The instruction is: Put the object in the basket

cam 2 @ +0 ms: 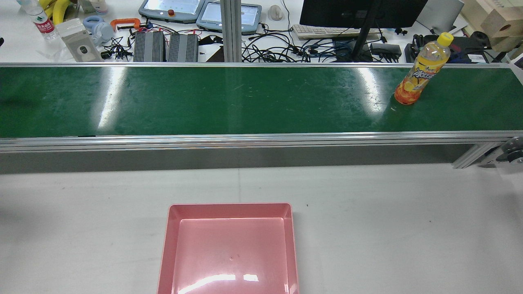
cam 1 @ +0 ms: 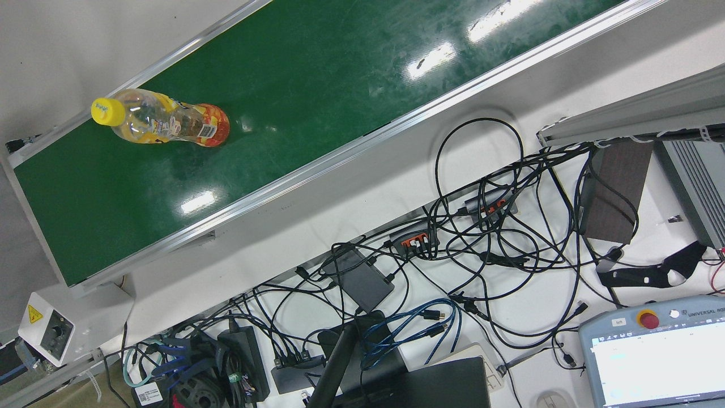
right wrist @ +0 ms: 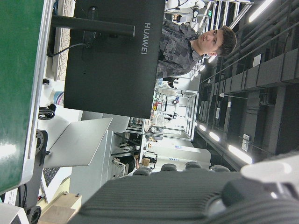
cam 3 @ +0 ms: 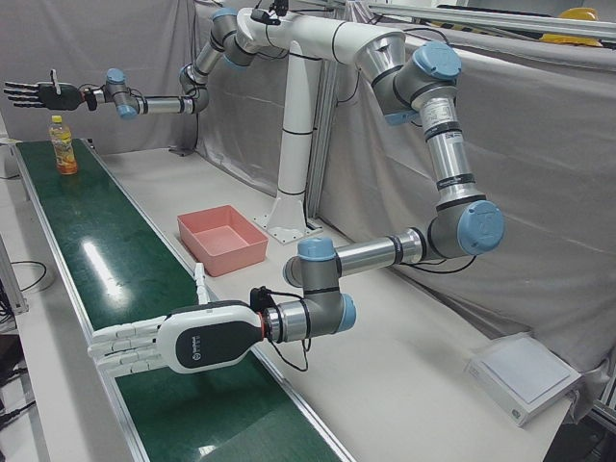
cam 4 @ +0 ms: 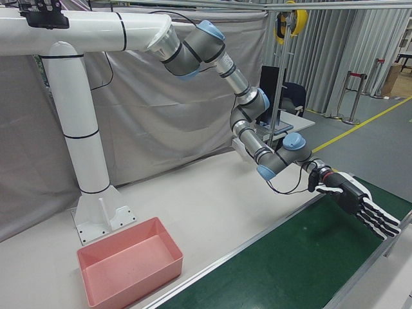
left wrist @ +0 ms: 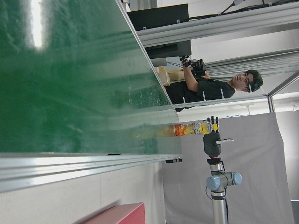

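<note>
An orange drink bottle [cam 2: 423,71] with a yellow cap stands upright on the green conveyor belt [cam 2: 229,100], near its right end in the rear view. It also shows in the front view as bottle [cam 1: 161,122] and far off as bottle [cam 3: 64,144] and bottle [left wrist: 189,128]. My right hand [cam 3: 38,93] hovers open above and just beside the bottle, fingers stretched flat; the same hand [cam 4: 357,203] hangs over the belt. My left hand [cam 3: 164,346] is open and flat over the belt's other end, far from the bottle. The pink basket [cam 2: 229,210] sits empty on the white table.
Beyond the belt lie a cable tangle [cam 1: 487,243], teach pendants [cam 2: 171,9], a monitor [cam 2: 359,12] and a keyboard. A person [left wrist: 210,86] and another person [right wrist: 191,44] stand behind the belt. The white pedestal [cam 3: 294,154] rises behind the basket [cam 3: 223,236].
</note>
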You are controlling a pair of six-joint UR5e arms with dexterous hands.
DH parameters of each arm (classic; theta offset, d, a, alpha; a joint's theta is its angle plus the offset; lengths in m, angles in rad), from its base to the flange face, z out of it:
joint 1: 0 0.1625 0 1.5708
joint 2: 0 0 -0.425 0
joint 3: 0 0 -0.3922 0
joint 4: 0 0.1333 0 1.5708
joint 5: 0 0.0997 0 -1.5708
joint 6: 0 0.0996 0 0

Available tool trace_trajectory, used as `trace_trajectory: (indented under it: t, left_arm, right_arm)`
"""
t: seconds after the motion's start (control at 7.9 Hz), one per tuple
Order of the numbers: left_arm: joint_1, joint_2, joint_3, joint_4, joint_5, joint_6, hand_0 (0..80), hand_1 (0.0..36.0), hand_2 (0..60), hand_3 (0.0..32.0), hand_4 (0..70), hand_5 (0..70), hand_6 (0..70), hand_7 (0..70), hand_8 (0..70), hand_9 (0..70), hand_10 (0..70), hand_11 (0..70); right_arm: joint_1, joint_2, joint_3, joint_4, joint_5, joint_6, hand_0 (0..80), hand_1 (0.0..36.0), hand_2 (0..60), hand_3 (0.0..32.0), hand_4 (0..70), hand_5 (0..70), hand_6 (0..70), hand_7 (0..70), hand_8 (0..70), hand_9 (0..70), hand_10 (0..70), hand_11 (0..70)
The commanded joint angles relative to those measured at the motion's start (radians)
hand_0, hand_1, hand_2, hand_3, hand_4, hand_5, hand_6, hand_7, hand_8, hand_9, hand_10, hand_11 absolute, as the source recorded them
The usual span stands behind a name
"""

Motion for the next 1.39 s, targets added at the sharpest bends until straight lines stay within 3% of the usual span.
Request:
trace_trajectory:
  t: [0.0, 0.38, 1.27]
  left_arm:
    - [0.005, -0.004, 0.002, 0.020, 0.002, 0.001, 46.3, 4.4, 0.0, 0.0, 1.2, 2.4, 0.0, 0.0, 0.0, 0.0, 2.8, 5.4]
    - [-0.010, -0.047, 0.013, 0.031, 0.002, 0.007, 46.0, 4.1, 0.0, 0.0, 0.4, 1.3, 0.0, 0.0, 0.0, 0.0, 3.2, 5.9]
    - [-0.012, -0.038, 0.018, -0.003, -0.001, 0.013, 46.2, 3.4, 0.0, 0.0, 0.0, 0.0, 0.0, 0.0, 0.0, 0.0, 1.6, 3.6]
  right_arm:
    - [0.000, 0.000, 0.000, 0.000, 0.000, 0.000, 0.0, 0.0, 0.0, 0.0, 0.0, 0.0, 0.0, 0.0, 0.0, 0.0, 0.0, 0.0]
    - [0.000, 0.000, 0.000, 0.000, 0.000, 0.000, 0.0, 0.0, 0.0, 0.0, 0.0, 0.0, 0.0, 0.0, 0.0, 0.0, 0.0, 0.0]
    - [0.000, 0.000, 0.000, 0.000, 0.000, 0.000, 0.0, 0.0, 0.0, 0.0, 0.0, 0.0, 0.0, 0.0, 0.0, 0.0, 0.0, 0.0]
